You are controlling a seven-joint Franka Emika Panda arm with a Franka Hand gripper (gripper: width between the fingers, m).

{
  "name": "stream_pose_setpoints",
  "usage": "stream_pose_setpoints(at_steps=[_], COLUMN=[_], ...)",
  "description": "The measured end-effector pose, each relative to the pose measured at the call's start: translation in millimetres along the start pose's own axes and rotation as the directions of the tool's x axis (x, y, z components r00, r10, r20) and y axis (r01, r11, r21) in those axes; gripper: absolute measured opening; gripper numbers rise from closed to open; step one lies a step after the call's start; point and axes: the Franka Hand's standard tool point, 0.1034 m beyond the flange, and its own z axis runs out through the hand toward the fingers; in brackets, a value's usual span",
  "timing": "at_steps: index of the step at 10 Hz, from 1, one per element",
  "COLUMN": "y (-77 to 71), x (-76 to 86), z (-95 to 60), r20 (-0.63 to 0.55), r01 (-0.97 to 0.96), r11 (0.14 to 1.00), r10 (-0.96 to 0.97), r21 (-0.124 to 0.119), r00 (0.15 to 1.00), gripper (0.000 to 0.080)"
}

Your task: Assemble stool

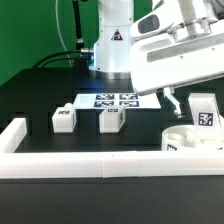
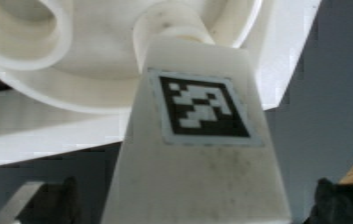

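Reference for all positions: the marker board (image 1: 118,101), flat on the black table (image 1: 40,100).

Seat (image 1: 190,143): a round white disc, lying to the exterior view's right of the marker board and nearer the camera than it.

Upright leg (image 1: 205,112): it stands on end on the seat, tag facing the camera. In the wrist view the far end of the upright leg (image 2: 199,110) meets the seat (image 2: 48,60) — whether it is fully home in a socket cannot be told.

Gripper (image 2: 194,200): jaws wide. The dark fingers (image 2: 40,200) stand on either side of the upright leg with a clear gap on both sides, and nothing is held.

First loose leg (image 1: 64,118) and second loose leg (image 1: 111,119): both rest on the table just on the camera side of the marker board, apart from each other. The first is off the board's corner toward the exterior view's left; the second is before its middle.

Border rail (image 1: 100,165): it runs along the table on the camera side of the marker board, beyond both loose legs.
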Motion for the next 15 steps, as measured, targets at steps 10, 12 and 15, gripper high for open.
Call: stream_pose_setpoints(at_steps=[10, 12, 15], y=[-37.6, -44.0, -20.5], x=[5.5, 2.3, 8.7], z=[-23.3, -26.9, -37.5], r20=[0.290, 0.399, 0.433], r01=[0.120, 0.110, 0.186], r11=[0.985, 0.981, 0.967], r10=[-0.151, -0.165, -0.245], r21=[0.122, 0.158, 0.174], r00=[0.945, 0.902, 0.867], gripper=[0.0649, 0.0649, 0.0649])
